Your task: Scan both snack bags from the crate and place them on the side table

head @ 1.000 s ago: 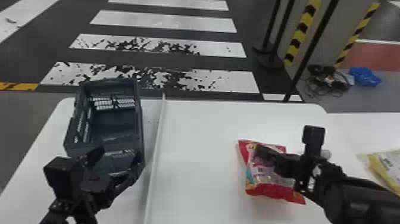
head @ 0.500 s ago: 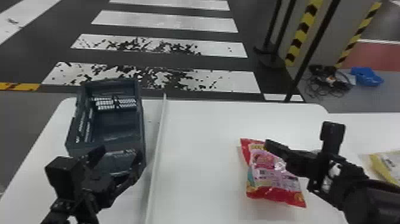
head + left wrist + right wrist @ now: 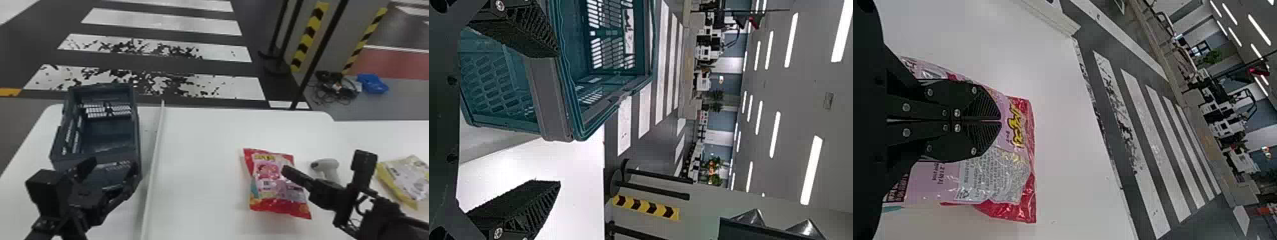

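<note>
The red and pink snack bag (image 3: 266, 182) lies on the white table, right of centre. My right gripper (image 3: 285, 170) is shut over its right part, holding nothing visible; in the right wrist view the right gripper (image 3: 1000, 121) has its fingers together above the bag (image 3: 1018, 125). A yellow and white snack bag (image 3: 407, 178) lies at the far right. Between them is a white handheld scanner (image 3: 332, 169), partly behind the right arm. At the left, my left gripper (image 3: 111, 169) stands open by the near end of the dark crate (image 3: 137, 140); in the left wrist view the left gripper (image 3: 560, 119) has its fingers apart near the crate (image 3: 551, 100).
A thin white divider (image 3: 153, 166) runs front to back beside the crate. Beyond the table are a striped floor, black posts and a pillar with yellow and black tape. Cables (image 3: 336, 87) and a blue item (image 3: 372, 83) lie on the floor at the back right.
My right arm has moved to the right, uncovering more of the red bag and the scanner. The left arm and both bags look unmoved.
</note>
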`<state>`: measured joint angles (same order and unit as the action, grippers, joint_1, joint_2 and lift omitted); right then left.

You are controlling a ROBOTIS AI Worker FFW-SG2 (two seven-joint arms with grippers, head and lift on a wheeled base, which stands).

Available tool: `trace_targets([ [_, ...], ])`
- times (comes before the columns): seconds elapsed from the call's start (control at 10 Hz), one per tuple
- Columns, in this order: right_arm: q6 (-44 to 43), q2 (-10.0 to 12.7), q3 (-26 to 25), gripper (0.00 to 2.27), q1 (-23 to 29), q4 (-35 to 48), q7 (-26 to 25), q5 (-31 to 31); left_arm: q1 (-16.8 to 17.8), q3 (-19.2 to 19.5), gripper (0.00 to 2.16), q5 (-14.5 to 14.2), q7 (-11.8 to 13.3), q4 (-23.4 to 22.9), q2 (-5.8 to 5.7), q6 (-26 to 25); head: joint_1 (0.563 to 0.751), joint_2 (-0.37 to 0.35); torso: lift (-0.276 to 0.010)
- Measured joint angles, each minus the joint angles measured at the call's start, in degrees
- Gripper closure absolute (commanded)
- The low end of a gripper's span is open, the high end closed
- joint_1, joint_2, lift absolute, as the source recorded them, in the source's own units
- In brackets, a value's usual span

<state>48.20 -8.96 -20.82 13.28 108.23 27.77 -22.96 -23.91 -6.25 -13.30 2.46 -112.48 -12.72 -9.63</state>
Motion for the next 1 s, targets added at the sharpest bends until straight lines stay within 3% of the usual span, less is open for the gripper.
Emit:
trace_targets([
  [0.4,5.88,0.25,-0.76,2.26,4.88,5.07,2.11,-3.36,0.09,-0.23,0.09,-0.08,0.00,0.12,-0.06,0.00,0.695,-0.126,-0.095],
  [1.0,7.14,0.10,-0.85,2.26,3.81,2.56,2.02,-1.76,0.17,-0.19,0.09,-0.23,-0.09,0.24,-0.11,0.00,0.695,-0.134,-0.095],
])
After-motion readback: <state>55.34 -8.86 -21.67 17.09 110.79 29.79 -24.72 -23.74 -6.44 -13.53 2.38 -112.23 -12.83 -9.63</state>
